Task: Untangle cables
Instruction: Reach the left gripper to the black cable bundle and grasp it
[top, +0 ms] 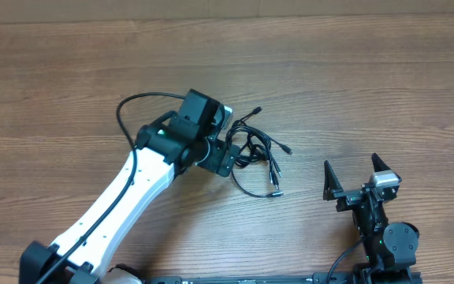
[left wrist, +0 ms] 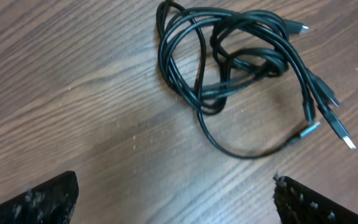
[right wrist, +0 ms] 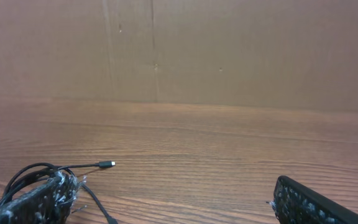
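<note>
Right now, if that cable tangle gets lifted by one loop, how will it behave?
Probably floppy: the cables lie in thin, loose loops and would sag. Since strands cross repeatedly, the whole tangle likely lifts together, plug ends dangling.

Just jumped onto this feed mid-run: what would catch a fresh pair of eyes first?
The black tangle of cables near the middle of the wooden table draws the eye first, with its plug ends poking out on the right in the overhead view. The left pincer hovers open just short of it, touching nothing. The right pincer sits open and well apart, near the table's front edge.
</note>
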{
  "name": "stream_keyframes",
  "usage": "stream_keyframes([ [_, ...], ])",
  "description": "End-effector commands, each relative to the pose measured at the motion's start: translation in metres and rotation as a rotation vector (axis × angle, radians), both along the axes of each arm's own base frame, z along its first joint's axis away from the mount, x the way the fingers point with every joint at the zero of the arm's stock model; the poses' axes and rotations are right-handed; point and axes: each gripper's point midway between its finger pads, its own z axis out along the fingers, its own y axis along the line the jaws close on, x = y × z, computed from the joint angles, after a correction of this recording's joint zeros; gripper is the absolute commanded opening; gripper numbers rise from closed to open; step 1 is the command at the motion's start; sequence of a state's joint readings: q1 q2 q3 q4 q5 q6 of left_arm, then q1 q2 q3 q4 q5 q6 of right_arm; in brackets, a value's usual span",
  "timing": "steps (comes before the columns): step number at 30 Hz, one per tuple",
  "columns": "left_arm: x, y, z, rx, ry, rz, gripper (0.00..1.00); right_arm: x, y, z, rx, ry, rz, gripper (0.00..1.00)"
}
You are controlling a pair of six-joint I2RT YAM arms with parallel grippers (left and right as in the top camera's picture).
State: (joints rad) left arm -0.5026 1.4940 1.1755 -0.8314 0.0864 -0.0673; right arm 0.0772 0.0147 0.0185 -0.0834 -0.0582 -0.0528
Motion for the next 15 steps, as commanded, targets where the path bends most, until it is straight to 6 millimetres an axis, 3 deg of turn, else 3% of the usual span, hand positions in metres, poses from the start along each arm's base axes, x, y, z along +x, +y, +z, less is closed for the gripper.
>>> stream_keyframes([
  [1, 0.018, -0.012, -0.008, -0.001, -0.028, -0.048, 1.0, 0.0, -0.004, -0.002, -0.004, -0.004, -0.019, 1.0],
  [4, 0.03, -0.019, -0.035, 0.028, -0.015, -0.088, 1.0, 0.0, -0.004, -0.002, -0.004, -0.004, -0.019, 1.0],
  [5, 0.039, -0.019, -0.056, 0.052, 0.002, -0.079, 1.0, 0.0, -0.004, -0.002, -0.004, -0.004, -0.019, 1.0],
  [12, 0.051, -0.027, -0.095, 0.064, 0.031, -0.081, 1.0, 0.0, -0.004, -0.002, -0.004, -0.004, -0.019, 1.0],
  [15, 0.055, -0.028, -0.103, 0.067, 0.027, -0.079, 0.94, 0.0, -0.004, -0.002, -0.004, -0.004, -0.019, 1.0],
])
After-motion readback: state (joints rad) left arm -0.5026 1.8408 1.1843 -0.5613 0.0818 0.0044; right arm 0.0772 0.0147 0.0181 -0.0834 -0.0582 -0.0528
